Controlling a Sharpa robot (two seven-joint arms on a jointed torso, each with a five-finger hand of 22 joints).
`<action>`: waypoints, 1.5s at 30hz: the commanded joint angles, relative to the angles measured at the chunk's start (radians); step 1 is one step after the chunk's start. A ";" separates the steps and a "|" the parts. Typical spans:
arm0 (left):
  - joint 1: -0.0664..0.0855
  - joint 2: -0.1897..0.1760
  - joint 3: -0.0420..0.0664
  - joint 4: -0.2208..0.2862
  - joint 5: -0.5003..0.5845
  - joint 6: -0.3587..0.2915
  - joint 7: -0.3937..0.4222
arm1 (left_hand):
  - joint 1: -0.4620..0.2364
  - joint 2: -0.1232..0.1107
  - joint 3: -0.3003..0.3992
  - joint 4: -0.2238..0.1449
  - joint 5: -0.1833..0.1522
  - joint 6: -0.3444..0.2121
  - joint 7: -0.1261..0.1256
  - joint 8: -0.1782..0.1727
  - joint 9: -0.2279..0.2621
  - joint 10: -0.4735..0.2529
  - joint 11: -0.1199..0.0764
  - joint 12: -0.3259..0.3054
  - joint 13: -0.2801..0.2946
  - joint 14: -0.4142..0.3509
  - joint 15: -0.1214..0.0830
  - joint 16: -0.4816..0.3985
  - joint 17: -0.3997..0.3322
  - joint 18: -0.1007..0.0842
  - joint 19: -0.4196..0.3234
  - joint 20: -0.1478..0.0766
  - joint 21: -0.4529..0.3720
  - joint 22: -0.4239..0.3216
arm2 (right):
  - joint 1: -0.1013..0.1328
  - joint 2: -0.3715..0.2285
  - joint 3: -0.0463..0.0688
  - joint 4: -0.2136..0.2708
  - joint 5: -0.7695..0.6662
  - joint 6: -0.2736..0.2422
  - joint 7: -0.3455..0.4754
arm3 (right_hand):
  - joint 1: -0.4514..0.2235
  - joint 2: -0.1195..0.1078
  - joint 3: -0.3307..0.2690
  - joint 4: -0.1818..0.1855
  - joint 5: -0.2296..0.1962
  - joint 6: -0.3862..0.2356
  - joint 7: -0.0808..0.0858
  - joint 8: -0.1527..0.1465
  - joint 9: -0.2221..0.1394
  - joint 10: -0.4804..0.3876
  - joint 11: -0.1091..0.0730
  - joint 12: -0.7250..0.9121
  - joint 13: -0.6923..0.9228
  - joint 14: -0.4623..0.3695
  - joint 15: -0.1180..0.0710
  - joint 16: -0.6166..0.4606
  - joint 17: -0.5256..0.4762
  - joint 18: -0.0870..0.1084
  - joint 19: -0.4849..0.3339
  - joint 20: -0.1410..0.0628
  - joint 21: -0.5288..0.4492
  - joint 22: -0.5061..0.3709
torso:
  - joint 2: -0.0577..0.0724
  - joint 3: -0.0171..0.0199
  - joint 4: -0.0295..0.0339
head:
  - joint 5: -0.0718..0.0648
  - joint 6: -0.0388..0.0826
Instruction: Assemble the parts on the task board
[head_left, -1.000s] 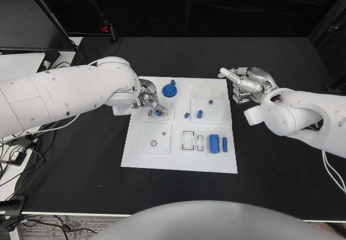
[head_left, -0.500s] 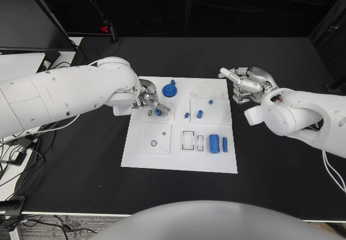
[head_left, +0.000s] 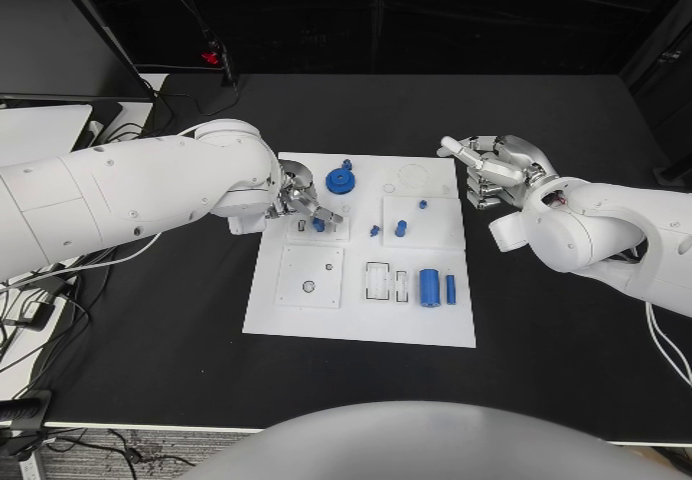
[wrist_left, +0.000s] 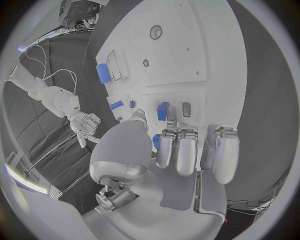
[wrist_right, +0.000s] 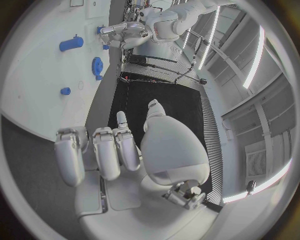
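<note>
The left hand (head_left: 299, 201) hovered low over the upper left part of the white task board (head_left: 289, 310), its fingers (wrist_left: 177, 150) curled down together toward a small blue part (head_left: 317, 226) standing in a square plate just beneath the fingertips. From the left wrist view the blue part (wrist_left: 162, 110) sat just past the fingertips, beside a small grey slot, and whether the fingers actually touched or pinched it could not be told.

Just beyond that hand, toward the far edge of the board, lay a blue gear (head_left: 339, 181) with a small blue knob close behind it. Further toward the right hand, in the middle of the board, stood two small blue pegs (head_left: 398, 229) on a second square plate. Nearer the robot than the left hand was a square plate with a dark ring (head_left: 307, 287), and beside it, toward the right arm, a blue cylinder (head_left: 428, 286) lay next to a thin blue pin (head_left: 450, 289) and two empty rectangular slots.

The right hand (head_left: 495, 168) was raised off the black table (head_left: 577, 340) just beside the far right corner of the board, holding nothing, its fingers (wrist_right: 109, 152) loosely bent and apart. In the right wrist view the board stretched away past its fingertips with the gear (wrist_right: 97, 66) and the cylinder (wrist_right: 71, 43) on it.
</note>
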 joint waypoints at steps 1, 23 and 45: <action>0.001 -0.002 0.000 0.003 -0.003 -0.028 -0.006 | 0.001 0.015 -0.014 -0.001 -0.001 -0.014 -0.004 0.040 0.041 0.104 -0.012 0.003 0.263 0.105 -0.010 0.001 0.263 -0.014 0.106 -0.011 0.003 0.263 | -0.001 0.000 0.000 0.001 0.002 0.004 0.002 | -0.002 0.010 -0.008 0.000 0.003 -0.006 0.043 0.007 -0.001 0.106 0.004 0.003 0.263 0.106 0.004 0.002 0.263 -0.007 0.109 0.003 0.003 0.263 | 0.000 -0.0001 -0.0002 | 0.001 0.000; 0.001 -0.015 0.000 0.011 -0.003 -0.018 0.004 | 0.035 0.041 -0.030 0.000 0.057 -0.040 -0.009 0.048 0.073 0.104 -0.017 0.003 0.263 0.105 -0.017 0.001 0.263 -0.014 0.106 -0.018 0.003 0.263 | -0.004 0.001 0.000 -0.002 0.002 0.003 -0.005 | -0.002 0.010 -0.008 0.000 0.003 -0.006 0.043 0.007 -0.001 0.106 0.004 0.003 0.263 0.106 0.004 0.002 0.263 -0.007 0.109 0.003 0.003 0.263 | 0.000 0.0002 -0.0012 | 0.005 0.000; 0.001 -0.025 0.000 0.017 -0.003 -0.001 0.019 | 0.227 0.028 0.024 -0.004 0.356 0.021 -0.032 -0.021 0.033 0.104 -0.039 0.003 0.263 0.105 -0.034 0.001 0.263 -0.014 0.106 -0.033 0.003 0.263 | -0.004 0.000 0.000 -0.004 0.002 0.002 -0.009 | -0.004 0.012 -0.008 -0.001 0.002 -0.007 0.043 0.008 -0.002 0.106 0.004 0.003 0.263 0.106 0.004 0.002 0.263 -0.007 0.109 0.003 0.003 0.263 | 0.000 0.0000 -0.0010 | 0.005 0.000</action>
